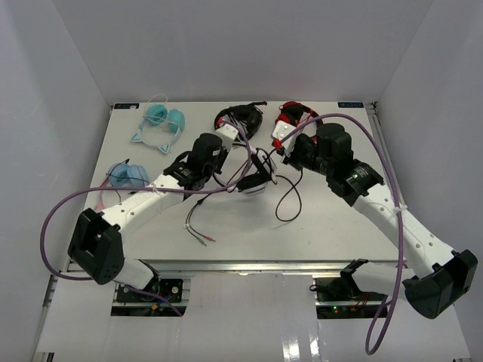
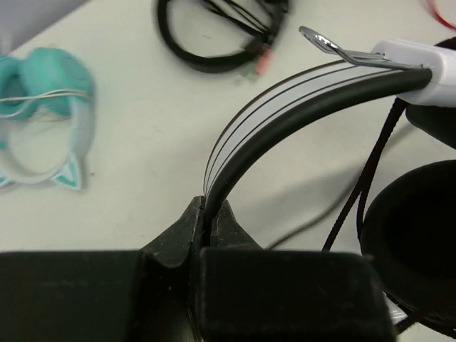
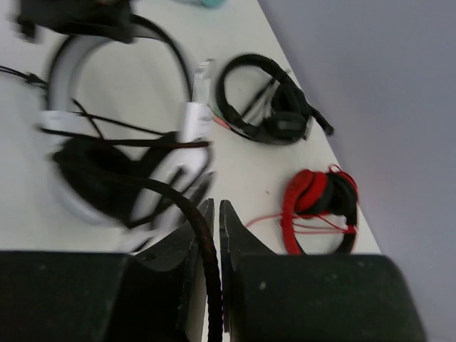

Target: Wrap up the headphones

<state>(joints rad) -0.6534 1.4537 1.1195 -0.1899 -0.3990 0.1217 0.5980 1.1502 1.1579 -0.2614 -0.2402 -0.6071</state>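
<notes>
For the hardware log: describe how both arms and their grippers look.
Left arm and right arm: white links, black joint housings, a purple cable running along each. Left gripper and right gripper: black, blocky, with tapered fingers.

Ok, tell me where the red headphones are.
In the top view, the red headphones lie at the far edge of the table, right of centre, just right of the black headphones.

White, matte table boxed in on 3 sides by plain pale-grey panels, i.e. L wall, far wall & R wall, w/ a metal frame rail along the near edge, under even, soft light that leaves only faint shadows.
</notes>
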